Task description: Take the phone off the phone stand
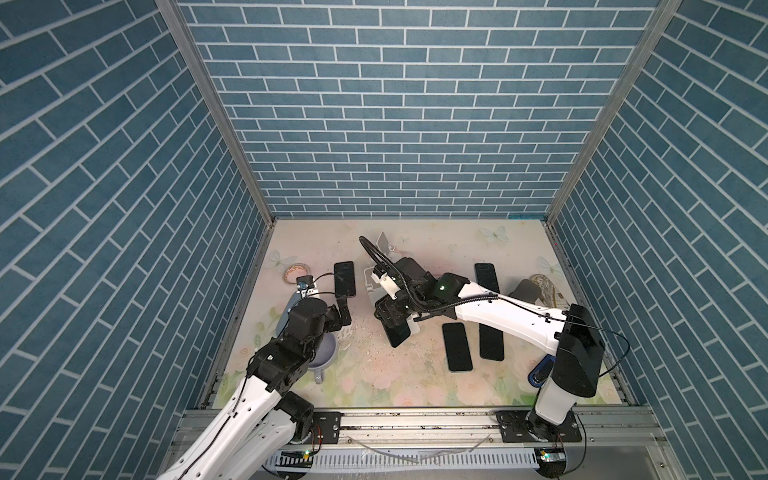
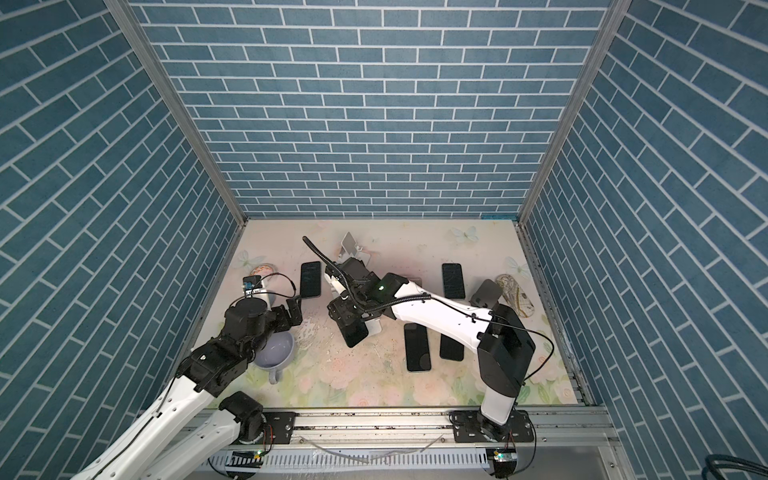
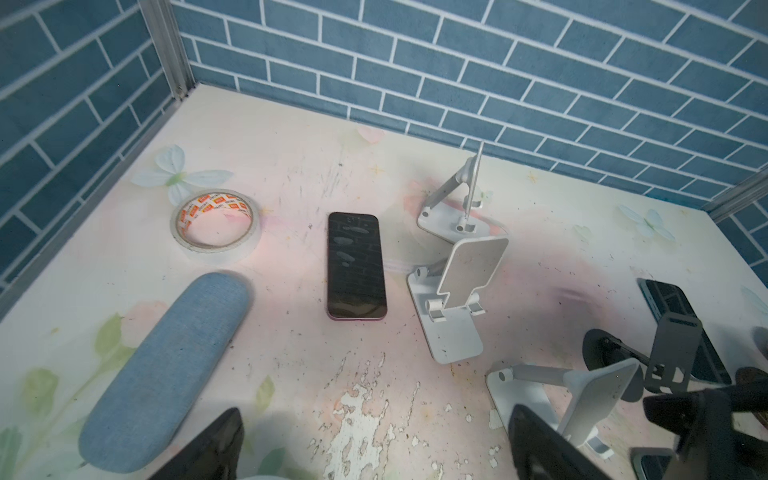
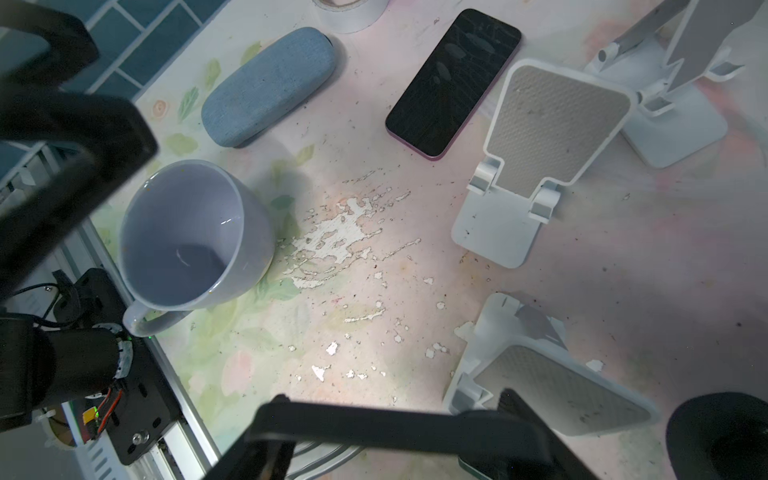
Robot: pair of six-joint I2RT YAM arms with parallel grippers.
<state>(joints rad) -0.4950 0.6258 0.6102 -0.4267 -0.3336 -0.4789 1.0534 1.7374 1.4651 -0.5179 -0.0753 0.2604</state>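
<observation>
My right gripper (image 1: 388, 318) is shut on a black phone (image 1: 397, 334), gripping it across its width. In both top views the phone (image 2: 354, 333) hangs tilted beside a white phone stand (image 1: 414, 327). The right wrist view shows the phone's edge (image 4: 395, 430) as a dark bar between the fingers, with the stand's ribbed plate (image 4: 561, 386) bare just behind it. My left gripper (image 1: 343, 311) stands open above the table near the mug, nothing between its fingers (image 3: 216, 444).
A second phone (image 1: 345, 278) lies flat, with two more white stands (image 1: 384, 243) (image 3: 453, 291) to the right of it. More phones (image 1: 457, 347) (image 1: 490, 343) (image 1: 487, 276) lie on the right. Mug (image 1: 324, 353), blue case (image 3: 166, 374), tape roll (image 3: 214, 224) and black stand (image 1: 525, 291) also stand here.
</observation>
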